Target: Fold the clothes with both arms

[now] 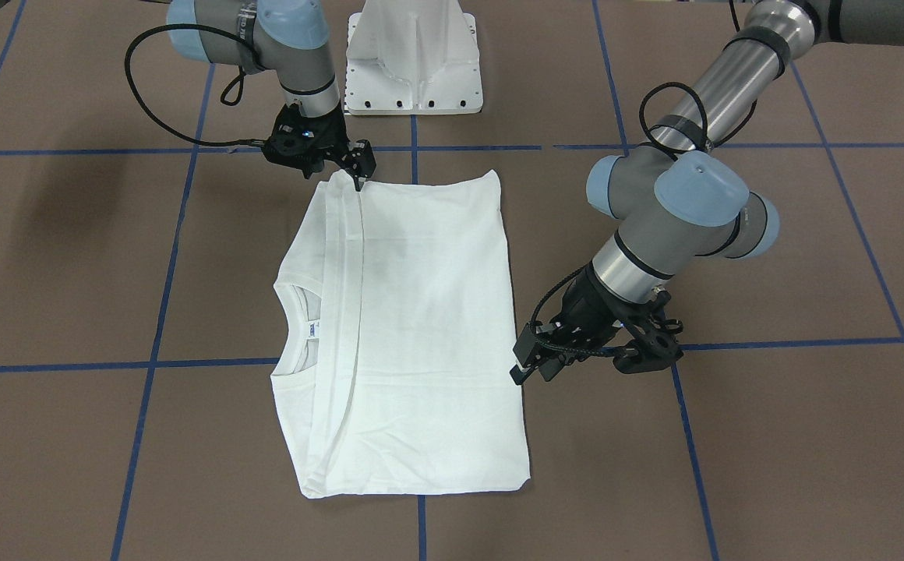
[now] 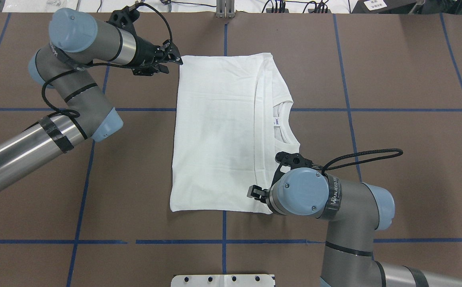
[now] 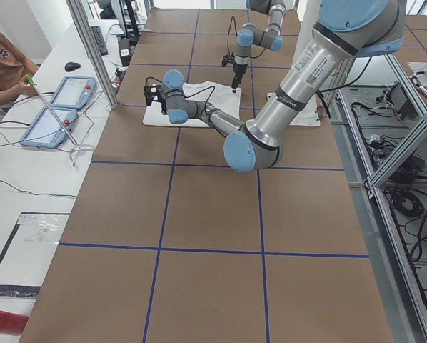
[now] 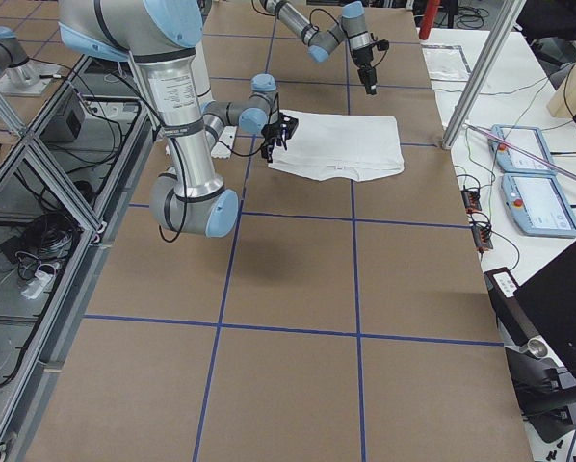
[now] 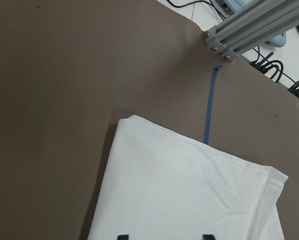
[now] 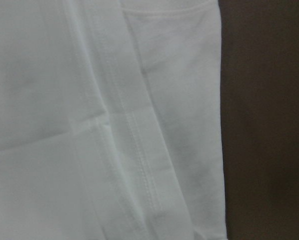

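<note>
The white shirt [image 1: 421,327] lies flat on the brown table, folded, with its hem line running across it beside the collar and neck label [image 1: 313,329]. It also shows in the overhead view [image 2: 223,131]. My left gripper [image 2: 175,60] is open just off the shirt's far corner. The left wrist view shows that corner [image 5: 189,195] ahead of the spread fingertips [image 5: 122,236]. My right gripper [image 1: 358,181] points down onto the hem end at the shirt's near edge, its fingers spread wide over the cloth. The right wrist view shows close cloth [image 6: 114,125] and brown table beside it. Small text shows on the neck label.
The white pedestal base [image 1: 413,62] stands at the robot's edge of the table. Blue tape lines [image 1: 156,312] grid the brown surface. An aluminium frame post [image 5: 249,25] is beyond the far edge. Tablets [image 3: 56,107] and a seated person are on the operators' side.
</note>
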You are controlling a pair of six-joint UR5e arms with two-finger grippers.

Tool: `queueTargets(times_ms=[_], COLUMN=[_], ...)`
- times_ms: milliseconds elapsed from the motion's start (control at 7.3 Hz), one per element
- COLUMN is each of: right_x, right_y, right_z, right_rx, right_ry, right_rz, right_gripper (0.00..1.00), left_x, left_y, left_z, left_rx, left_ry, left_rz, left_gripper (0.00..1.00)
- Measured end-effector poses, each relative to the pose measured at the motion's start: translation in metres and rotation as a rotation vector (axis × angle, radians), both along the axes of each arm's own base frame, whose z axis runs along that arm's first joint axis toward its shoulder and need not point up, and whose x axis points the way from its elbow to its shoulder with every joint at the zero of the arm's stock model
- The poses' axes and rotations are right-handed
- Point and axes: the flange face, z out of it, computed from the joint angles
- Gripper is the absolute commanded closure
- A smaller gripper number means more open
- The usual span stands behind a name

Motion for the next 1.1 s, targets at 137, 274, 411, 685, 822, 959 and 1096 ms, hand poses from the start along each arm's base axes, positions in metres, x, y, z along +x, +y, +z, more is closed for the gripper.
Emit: queueTargets(times_ms=[137,274,411,685,822,959,1096], right_x=[-0.003,-0.004,-0.004,0.003,0.01,0.025,0.043], right_y=[0.0,-0.001,-0.001,-0.007,-0.008,-0.004,0.001], right_z=[0.004,0.008,0.011,0.018,0.026,0.036,0.043], right_rx=[0.009,0.016,0.021,0.032,0.034,0.033,0.035], right_ry=[0.017,0.037,0.054,0.073,0.083,0.09,0.091], right_rz=[-0.009,-0.018,-0.025,-0.032,-0.032,-0.032,-0.034], right_gripper=[0.0,0.0,0.0,0.0,0.0,0.0,0.0], left_x=[0.0,0.0,0.0,0.0,0.0,-0.001,-0.002], left_y=[0.0,0.0,0.0,0.0,0.001,0.003,0.004], left_z=[0.0,0.0,0.0,0.001,-0.002,-0.006,-0.007], left_rx=[0.0,-0.001,-0.001,-0.001,0.0,0.003,0.005], left_ry=[0.0,-0.001,-0.001,-0.001,0.003,0.009,0.013], left_rz=[0.0,0.0,0.0,0.0,0.001,0.002,0.003], left_gripper=[0.42,0.42,0.42,0.42,0.42,0.42,0.42])
